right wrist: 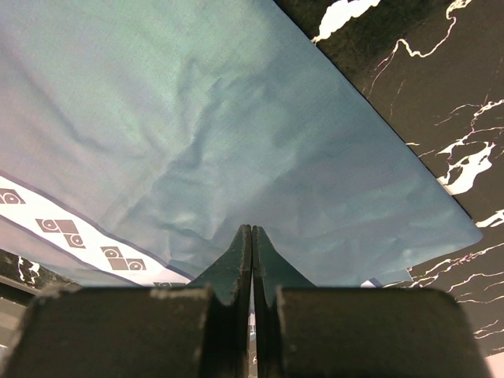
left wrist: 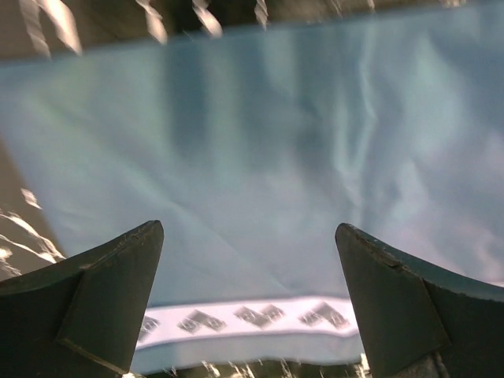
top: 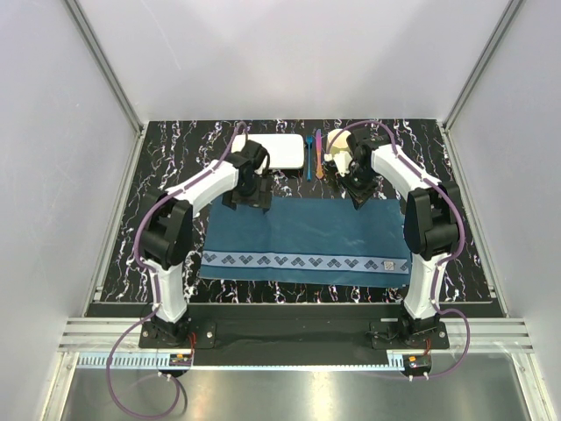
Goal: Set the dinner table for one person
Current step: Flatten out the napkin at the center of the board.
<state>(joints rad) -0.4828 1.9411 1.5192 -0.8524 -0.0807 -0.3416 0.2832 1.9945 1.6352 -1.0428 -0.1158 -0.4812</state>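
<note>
The black marble-veined dinner table (top: 166, 167) carries a teal-blue placemat (top: 302, 241), lying flat with its white patterned band toward the arms. My left gripper (top: 250, 203) hovers over the mat's far left part. Its fingers (left wrist: 118, 291) are wide open with only cloth (left wrist: 252, 157) between them. My right gripper (top: 358, 200) is at the mat's far edge, right of the middle. Its jaws (right wrist: 252, 230) are shut, and folds of the cloth (right wrist: 197, 142) run up to the tips.
At the back of the table lie a white rectangular plate (top: 279, 151), a blue utensil (top: 308, 156), a pink-orange utensil (top: 319, 156) and a cream cup (top: 337, 145) behind the right wrist. Grey walls enclose the table on three sides.
</note>
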